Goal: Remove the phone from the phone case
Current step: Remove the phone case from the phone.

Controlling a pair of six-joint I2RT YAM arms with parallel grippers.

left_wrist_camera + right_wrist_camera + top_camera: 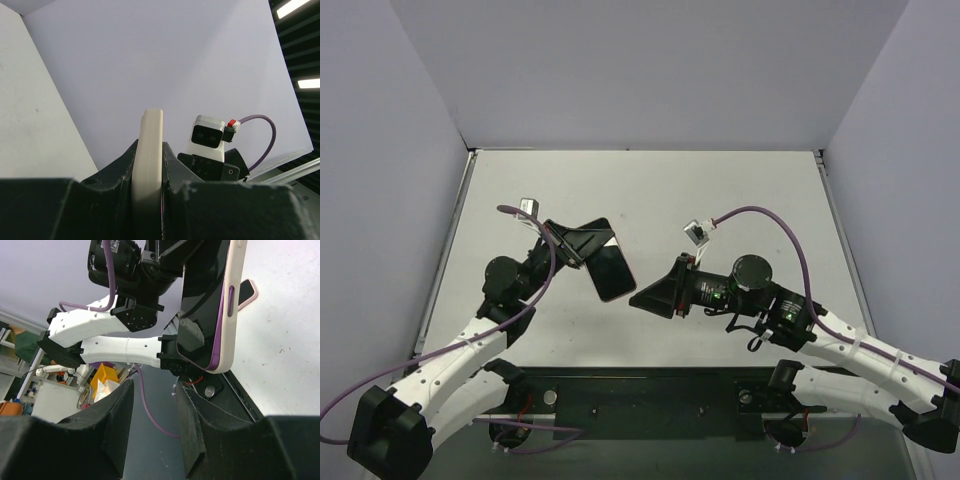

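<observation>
My left gripper (588,243) is shut on the phone in its case (610,268) and holds it above the table, screen facing up and toward the right arm. In the left wrist view the cream case edge (148,165) stands clamped between the two black fingers. In the right wrist view the phone's dark screen (205,300) shows with a purple rim inside the cream case (231,325). My right gripper (645,297) is open and empty, its tips just right of the phone's lower end, not touching it.
The white table (720,200) is walled by grey panels on three sides. A black base plate (650,400) runs along the near edge between the arm mounts. The right arm's wrist camera (209,136) shows beyond the case.
</observation>
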